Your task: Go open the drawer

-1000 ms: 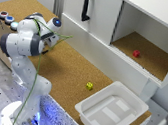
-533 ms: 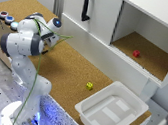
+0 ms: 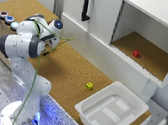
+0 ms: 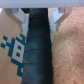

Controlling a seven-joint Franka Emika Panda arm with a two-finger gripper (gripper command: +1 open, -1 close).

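Drawer: no pull-out drawer front can be made out for certain; the wooden front of the box at the left is the likeliest candidate, judged from where the gripper is.
Handle: 1 black vertical handle (image 3: 87, 6) sits on the closed cabinet door, far from the arm and to the exterior view's left of the open compartment.
Gripper: the gripper (image 4: 39, 15) is at the exterior view's left end of the worktop, well apart from the cabinet.
Fingers: the 2 fingers (image 4: 57, 17) stand on either side of a dark vertical bar (image 4: 38, 50) in the wrist view; they clamp it.
Risk 1: the arm could take the door handle for the drawer.
Risk 2: if the fingers meet the pull off-centre, they could slip off.
Risk 3: the green cable (image 3: 45, 47) draped over the arm could snag on a long reach.
Counts: 1 arm, 1 white bin (image 3: 83, 108), 1 yellow cube (image 3: 89, 86), 1 red cube (image 3: 136, 53), 3 buttons (image 3: 8, 19) on the box at the left.
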